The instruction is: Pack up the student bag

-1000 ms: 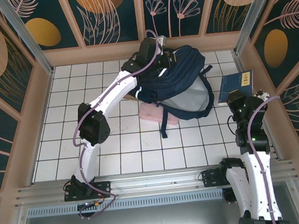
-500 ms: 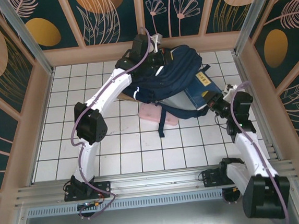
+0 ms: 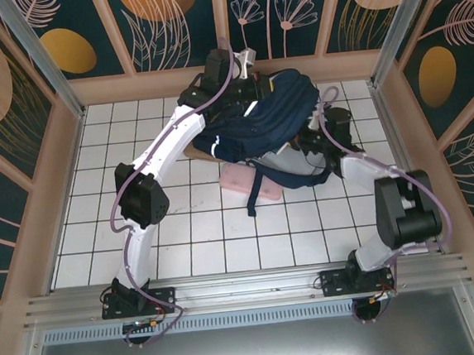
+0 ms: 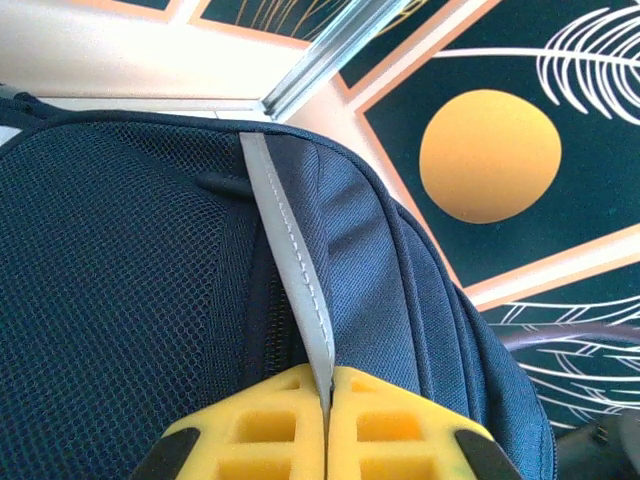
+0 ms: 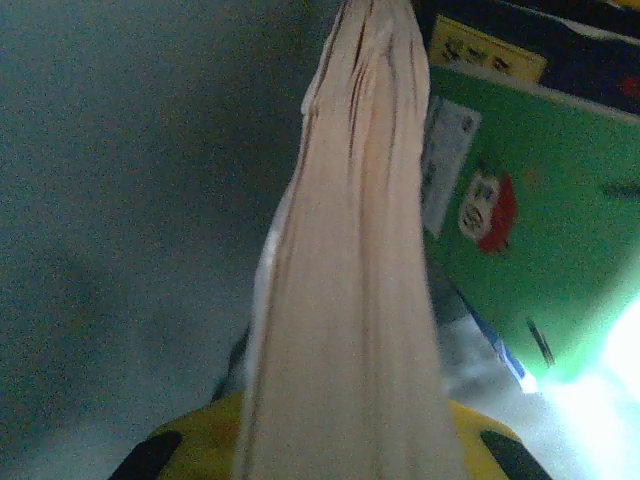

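L gripper (image 4: 327, 410) pinched shut on grey stripe (image 4: 290, 260) of student bag (image 3: 257, 122), bag held up at far side of tiled table (image 3: 184, 232). R gripper (image 5: 345, 440) clamped on book (image 5: 350, 250) edge at bag mouth. Pink pouch (image 3: 239, 180) under bag, green cover (image 5: 520, 190) just beside book

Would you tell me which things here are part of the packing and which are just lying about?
In use: student bag, gripped by left gripper; book, held by right gripper.
Lying about: pink item on the tiles, partly under the bag.
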Robot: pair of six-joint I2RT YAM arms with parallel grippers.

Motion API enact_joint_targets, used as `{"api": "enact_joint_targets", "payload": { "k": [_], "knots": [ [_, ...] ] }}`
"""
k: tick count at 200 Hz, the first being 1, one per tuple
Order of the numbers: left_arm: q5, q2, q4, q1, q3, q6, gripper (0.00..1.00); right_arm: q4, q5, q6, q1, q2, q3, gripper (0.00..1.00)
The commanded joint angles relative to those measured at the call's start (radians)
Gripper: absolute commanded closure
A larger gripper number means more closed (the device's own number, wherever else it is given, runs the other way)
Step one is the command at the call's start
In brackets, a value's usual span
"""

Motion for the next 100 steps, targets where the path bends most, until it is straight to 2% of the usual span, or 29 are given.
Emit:
{"api": "enact_joint_targets", "payload": {
  "k": [1, 5, 9, 13, 22, 27, 55, 79, 100],
  "knots": [
    [0.061, -0.047, 0.145, 0.017, 0.089, -0.037, 1.0, 0.084, 0.077, 0.053, 0.039, 0.123, 0.132, 1.0],
    [0.064, -0.047, 0.148, 0.02, 0.086, -0.043, 1.0, 0.081, 0.085, 0.052, 0.045, 0.15, 0.159, 1.0],
    [0.066, -0.047, 0.155, 0.024, 0.083, -0.048, 1.0, 0.067, 0.095, 0.048, 0.053, 0.175, 0.187, 0.95],
    [0.067, -0.047, 0.162, 0.028, 0.079, -0.055, 1.0, 0.042, 0.106, 0.041, 0.058, 0.209, 0.218, 0.86],
    [0.072, -0.048, 0.181, 0.038, 0.065, -0.073, 1.0, -0.033, 0.136, 0.013, 0.075, 0.259, 0.289, 0.55],
    [0.075, -0.049, 0.194, 0.047, 0.058, -0.084, 1.0, -0.078, 0.158, -0.007, 0.083, 0.275, 0.319, 0.45],
    [0.091, -0.047, 0.281, 0.098, 0.022, -0.173, 1.0, -0.261, 0.313, -0.123, 0.097, 0.207, 0.357, 0.11],
    [0.063, -0.016, 0.284, 0.119, 0.087, -0.182, 1.0, -0.377, 0.404, -0.191, 0.067, 0.088, 0.315, 0.09],
    [0.036, 0.021, 0.304, 0.134, 0.15, -0.199, 1.0, -0.484, 0.537, -0.268, 0.06, -0.042, 0.268, 0.1]
  ]
}}
